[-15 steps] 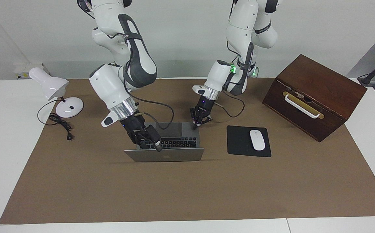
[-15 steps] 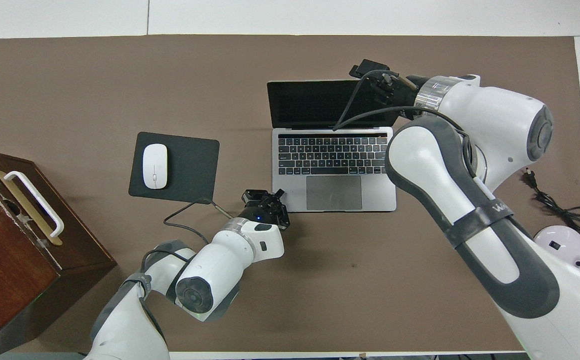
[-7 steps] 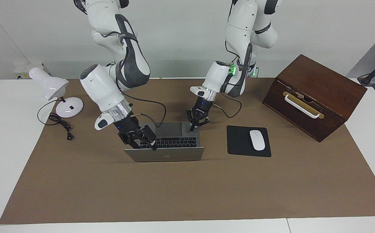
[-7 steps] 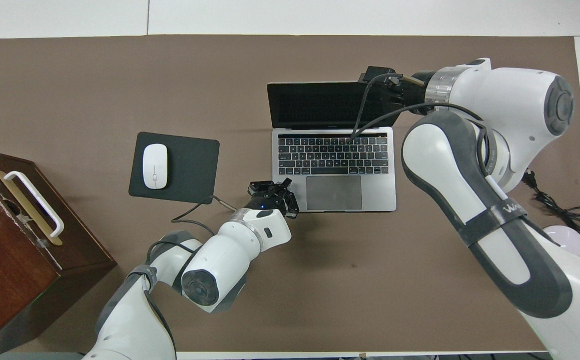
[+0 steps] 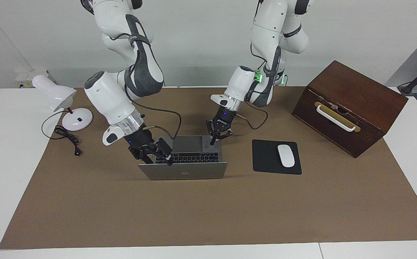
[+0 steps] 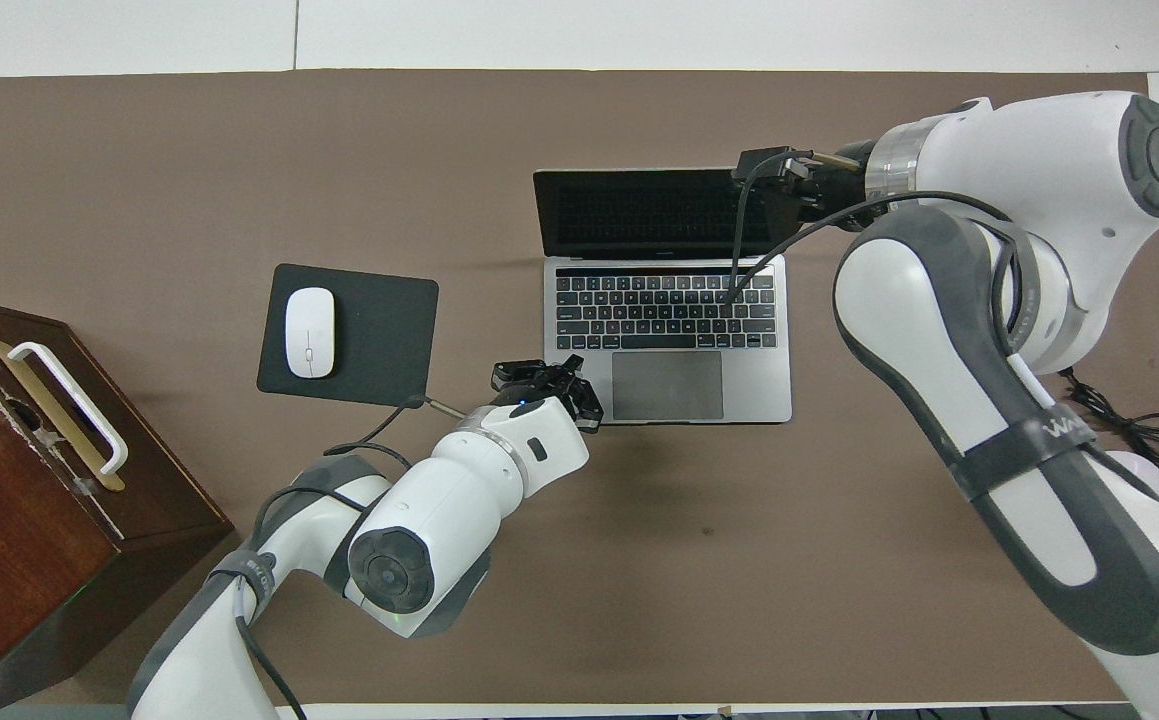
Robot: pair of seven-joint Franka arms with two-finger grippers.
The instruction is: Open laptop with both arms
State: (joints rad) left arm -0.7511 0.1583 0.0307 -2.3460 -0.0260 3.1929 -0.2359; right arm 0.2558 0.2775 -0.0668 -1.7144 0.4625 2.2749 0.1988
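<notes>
Since the earlier frames the right arm's elbow is swinging out toward its own end of the table, and its small black two-finger gripper, the right gripper (image 5: pixel 152 155) (image 6: pixel 777 185), is sliding along the lid's top edge to the corner at that end. The thin silver-grey rectangular laptop (image 5: pixel 183 171) (image 6: pixel 667 375) is standing a little more upright than a second ago. It is lying open in the middle of the brown table mat (image 5: pixel 208 212) (image 6: pixel 239 160), its black keyboard and grey trackpad facing the robots and its dark screen showing in the overhead view. The right gripper's fingers are sitting at that lid corner, but whether they are pinching the lid or merely touching it cannot be told.

The left gripper (image 5: pixel 218 135) (image 6: pixel 549 385) is pointing down at the base's corner nearest the robots, on the left arm's side, beside the trackpad. Its fingers (image 5: pixel 212 141) are spread apart, one tip reaching the corner; whether it is pressing there cannot be told.

A black rectangular mouse pad (image 5: pixel 266 158) (image 6: pixel 379 330) is lying just beside the laptop toward the left arm's end, carrying a white oval mouse (image 5: pixel 286 155) (image 6: pixel 309 331). A dark brown wooden box with a white handle (image 5: pixel 348 106) (image 6: pixel 29 470) is sitting farther toward that end. A white desk lamp (image 5: pixel 59 99) is standing at the right arm's end.
</notes>
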